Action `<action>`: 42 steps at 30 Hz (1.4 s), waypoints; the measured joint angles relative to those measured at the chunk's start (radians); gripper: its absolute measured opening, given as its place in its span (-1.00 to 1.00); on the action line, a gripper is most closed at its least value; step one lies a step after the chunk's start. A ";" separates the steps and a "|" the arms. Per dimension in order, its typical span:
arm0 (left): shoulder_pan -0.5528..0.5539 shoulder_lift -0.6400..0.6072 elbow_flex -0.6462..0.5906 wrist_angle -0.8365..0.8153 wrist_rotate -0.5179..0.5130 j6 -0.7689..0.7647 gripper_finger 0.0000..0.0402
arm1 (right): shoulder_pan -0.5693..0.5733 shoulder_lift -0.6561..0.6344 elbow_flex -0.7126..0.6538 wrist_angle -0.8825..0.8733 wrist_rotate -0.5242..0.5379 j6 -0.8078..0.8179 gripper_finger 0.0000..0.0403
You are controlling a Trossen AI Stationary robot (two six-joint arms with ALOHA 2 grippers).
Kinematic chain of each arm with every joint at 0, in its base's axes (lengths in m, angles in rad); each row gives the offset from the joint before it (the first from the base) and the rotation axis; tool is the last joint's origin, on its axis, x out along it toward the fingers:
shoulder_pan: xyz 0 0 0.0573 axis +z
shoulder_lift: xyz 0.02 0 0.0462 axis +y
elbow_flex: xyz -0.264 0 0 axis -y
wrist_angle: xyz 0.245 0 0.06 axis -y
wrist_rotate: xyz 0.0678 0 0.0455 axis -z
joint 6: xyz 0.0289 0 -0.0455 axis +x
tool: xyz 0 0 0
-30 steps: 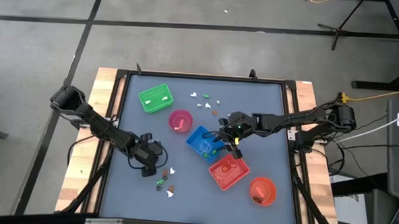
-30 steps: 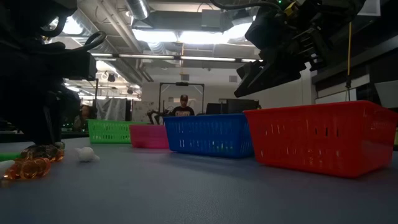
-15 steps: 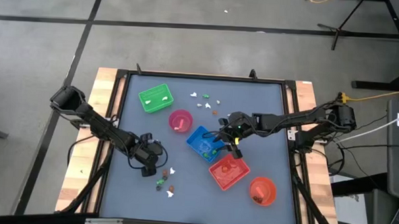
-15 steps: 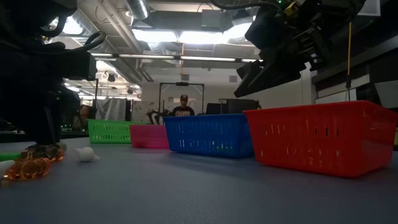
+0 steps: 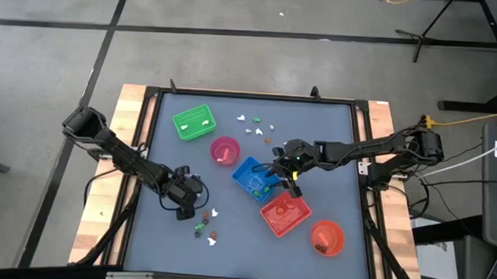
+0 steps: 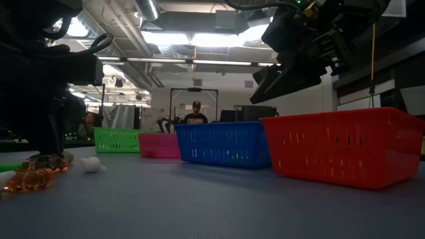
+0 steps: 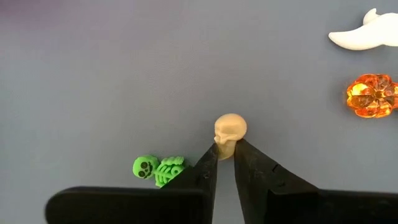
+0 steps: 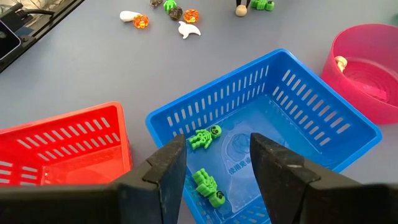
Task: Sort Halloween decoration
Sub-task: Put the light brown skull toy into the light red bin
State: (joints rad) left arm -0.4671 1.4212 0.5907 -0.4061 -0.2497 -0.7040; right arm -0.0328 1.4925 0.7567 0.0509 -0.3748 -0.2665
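The Halloween decoration is many tiny trinkets. A tan skull (image 7: 230,129) sits between the fingertips of my left gripper (image 7: 226,151), which is low over the table's near left part (image 5: 197,211) and shut on it. A green skeleton (image 7: 158,170) lies on the table beside one finger. A white ghost (image 7: 364,36) and an orange pumpkin (image 7: 372,95) lie farther off. My right gripper (image 8: 217,155) hangs open above the blue tray (image 8: 298,118), which holds two green skeletons (image 8: 204,138). My left gripper pinches the skull's narrow lower part (image 7: 225,147) between its two fingertips. The fingers slant down from the table's left side. The skull's round crown sticks out past the tips, down at the table top; whether it is lifted I cannot tell.
A red tray (image 5: 285,215) and an orange bowl (image 5: 327,237) stand at the near right. A pink bowl (image 5: 224,150) and a green tray (image 5: 194,123) stand farther back on the left. More trinkets lie near the far edge (image 5: 253,123). A person stands in the room beyond (image 6: 195,114).
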 joint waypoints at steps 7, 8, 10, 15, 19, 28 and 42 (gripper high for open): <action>0.000 0.000 0.000 0.000 0.000 0.000 -0.83 | 0.000 0.000 0.000 0.000 0.000 0.000 -0.12; 0.000 0.000 0.000 0.000 0.000 0.000 -0.83 | 0.000 0.000 0.000 0.000 0.000 0.000 -0.12; 0.000 0.000 0.000 0.005 0.000 0.000 -0.83 | 0.000 0.000 0.000 0.000 0.000 0.000 -0.12; 0.000 0.000 0.000 0.050 -0.001 0.000 -0.83 | 0.000 0.000 0.000 0.000 0.000 0.000 -0.12; 0.000 0.000 0.000 0.085 -0.026 0.000 -0.83 | 0.000 0.000 0.000 0.000 0.000 0.000 -0.12; 0.035 0.000 0.000 0.178 -0.136 0.000 -0.83 | 0.000 0.000 0.000 0.000 0.000 0.000 -0.12; 0.221 0.000 0.000 0.368 -0.422 0.137 -0.83 | 0.000 0.000 0.000 0.000 0.000 0.000 -0.12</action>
State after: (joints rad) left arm -0.2462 1.4212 0.5907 -0.0379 -0.6718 -0.5668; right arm -0.0330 1.4925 0.7567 0.0513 -0.3748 -0.2665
